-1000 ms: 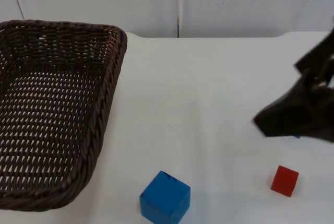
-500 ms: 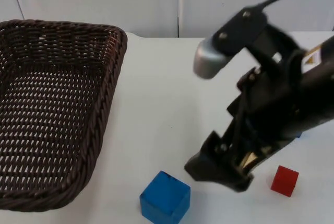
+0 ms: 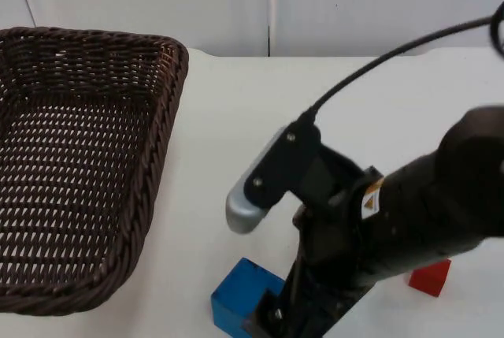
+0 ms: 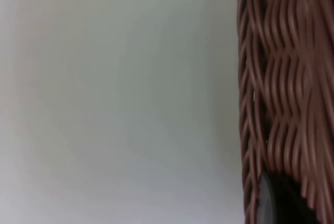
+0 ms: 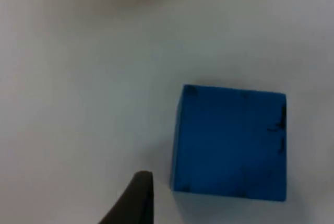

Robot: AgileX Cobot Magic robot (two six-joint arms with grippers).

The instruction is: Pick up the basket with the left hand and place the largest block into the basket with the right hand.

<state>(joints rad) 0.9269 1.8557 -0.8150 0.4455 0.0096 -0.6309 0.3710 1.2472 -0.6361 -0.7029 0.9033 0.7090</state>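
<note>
Down in the top view, the right gripper hangs low over the white counter, its fingers just beside the blue block; a red block sits well apart behind the arm, and the basket stands off to the far side.

Left wrist view: the left gripper has its fingers clamped on the wicker basket rim.

Right wrist view: one black fingertip stands just beside the blue block, not touching; whether the fingers are apart I cannot tell.

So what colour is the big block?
Blue; the big block shows best in the right wrist view.
</note>
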